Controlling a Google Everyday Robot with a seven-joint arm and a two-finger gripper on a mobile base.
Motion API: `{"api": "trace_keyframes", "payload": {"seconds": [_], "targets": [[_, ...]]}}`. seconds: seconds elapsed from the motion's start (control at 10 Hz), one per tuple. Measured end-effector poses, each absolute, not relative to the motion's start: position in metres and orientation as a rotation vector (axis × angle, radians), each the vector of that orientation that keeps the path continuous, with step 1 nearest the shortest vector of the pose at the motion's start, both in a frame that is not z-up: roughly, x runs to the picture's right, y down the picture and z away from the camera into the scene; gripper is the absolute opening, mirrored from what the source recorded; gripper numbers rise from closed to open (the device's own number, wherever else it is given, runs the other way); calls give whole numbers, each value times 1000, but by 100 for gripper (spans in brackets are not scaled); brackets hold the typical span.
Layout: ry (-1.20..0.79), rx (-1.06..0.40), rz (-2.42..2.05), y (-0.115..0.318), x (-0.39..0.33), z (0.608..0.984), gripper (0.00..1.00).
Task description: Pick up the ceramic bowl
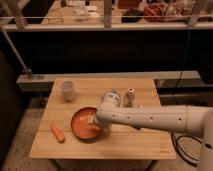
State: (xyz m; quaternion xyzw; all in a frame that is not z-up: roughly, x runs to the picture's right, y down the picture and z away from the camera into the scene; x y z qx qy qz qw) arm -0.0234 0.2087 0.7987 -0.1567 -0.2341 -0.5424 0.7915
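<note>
One wooden table (137,146), crossed from the right by the white arm (150,117), holds the ceramic bowl (79,128) near its front left, a white cup (67,90) behind it, and the gripper (93,120) down in the bowl's right side, seemingly touching it, its grasp impossible to tell.

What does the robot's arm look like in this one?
The arm is a thick cream-white tube with small dark dots along its side and a rounded wrist joint. A black cable loops below its base end. The gripper, equally pale, is over the ceramic bowl.
</note>
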Motion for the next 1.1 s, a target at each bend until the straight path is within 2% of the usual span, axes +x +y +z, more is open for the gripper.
{"api": "trace_keyframes", "payload": {"seconds": [0.9,1.0,1.1], "targets": [[-530,-342,-1172,222,-29,800,80],[-533,-342,-1173,223,-30,799,79],[-537,-342,-1173,224,-31,799,74]]}}
